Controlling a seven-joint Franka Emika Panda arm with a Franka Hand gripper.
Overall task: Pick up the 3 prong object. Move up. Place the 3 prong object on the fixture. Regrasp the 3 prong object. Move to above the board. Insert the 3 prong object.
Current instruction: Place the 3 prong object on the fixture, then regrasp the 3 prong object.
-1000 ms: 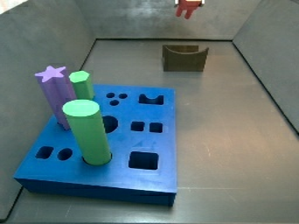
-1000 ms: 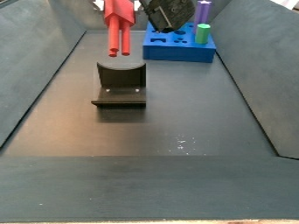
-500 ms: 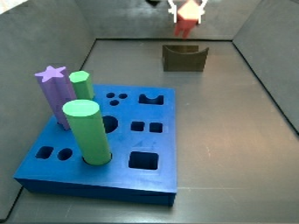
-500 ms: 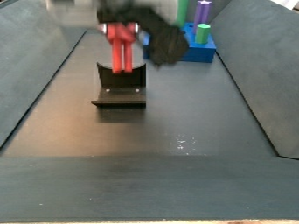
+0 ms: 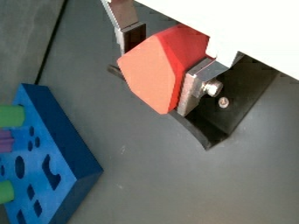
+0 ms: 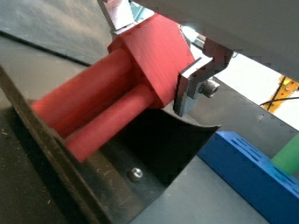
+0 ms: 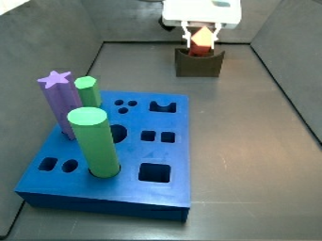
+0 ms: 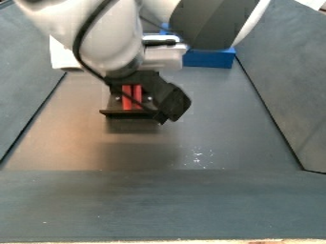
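My gripper is shut on the head of the red 3 prong object; its silver fingers press on both sides of it. In both side views the gripper is low over the dark fixture, with the red piece down in the fixture's notch. In a wrist view the prongs lie along the fixture's dark trough. The blue board lies in the front half of the bin, apart from the gripper.
Two green cylinders and a purple star-topped peg stand in the board's left side. Grey bin walls close in both sides. The arm's white and grey body hides most of the board in a side view.
The gripper has come down with the red 3 prong object from high above the fixture into its notch. The arm now fills much of a side view.
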